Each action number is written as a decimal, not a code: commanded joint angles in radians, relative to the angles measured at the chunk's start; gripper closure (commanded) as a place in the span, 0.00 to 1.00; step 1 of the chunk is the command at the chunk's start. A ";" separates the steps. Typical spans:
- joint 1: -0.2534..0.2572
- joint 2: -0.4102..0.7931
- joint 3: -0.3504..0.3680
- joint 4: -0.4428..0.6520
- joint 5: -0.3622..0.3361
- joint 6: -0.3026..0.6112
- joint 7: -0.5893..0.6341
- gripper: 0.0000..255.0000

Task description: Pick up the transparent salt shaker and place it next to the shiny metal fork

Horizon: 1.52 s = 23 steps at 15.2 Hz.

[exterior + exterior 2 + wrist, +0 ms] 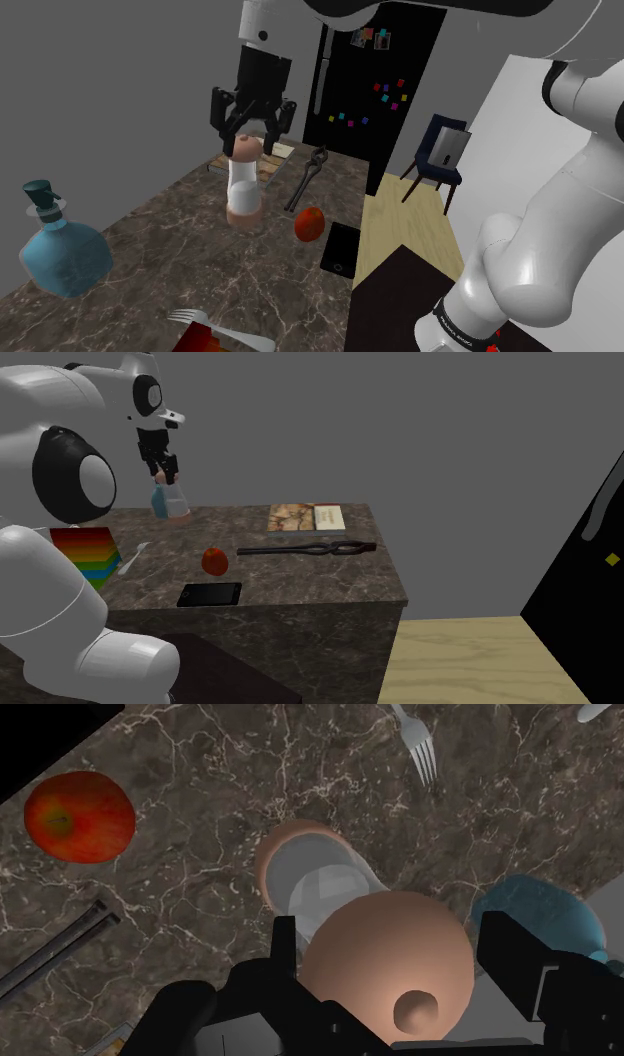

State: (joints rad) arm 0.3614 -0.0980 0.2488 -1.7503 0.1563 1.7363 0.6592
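Note:
The salt shaker point(243, 182) stands upright on the dark marble counter point(170, 230); it has a clear body with a pinkish cap and base. My gripper point(250, 130) hangs straight above it, open, with its black fingers point(287, 949) apart on either side of the cap point(385, 959) and not clasping it. The second exterior view has the gripper point(165, 470) over the shaker point(172, 504) near the counter's back left. The silver fork point(215, 330) lies at the counter's near edge in the shoulder view; its tines point(418, 749) lie nearer than the shaker.
A blue bottle point(62, 250) stands at the shoulder view's left. A red apple point(310, 224), a black phone point(340, 250), long dark tongs point(308, 178) and a flat book point(305, 517) lie around the shaker. A rainbow box point(85, 552) sits beside the fork.

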 commanded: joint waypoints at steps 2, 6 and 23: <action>0.000 -0.005 0.000 -0.046 0.002 0.041 -0.006 1.00; 0.001 -0.009 0.001 -0.104 0.005 0.095 -0.013 1.00; 0.006 0.010 0.008 -0.294 0.013 0.302 -0.037 1.00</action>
State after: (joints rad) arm 0.3674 -0.0893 0.2569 -2.0404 0.1694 2.0329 0.6234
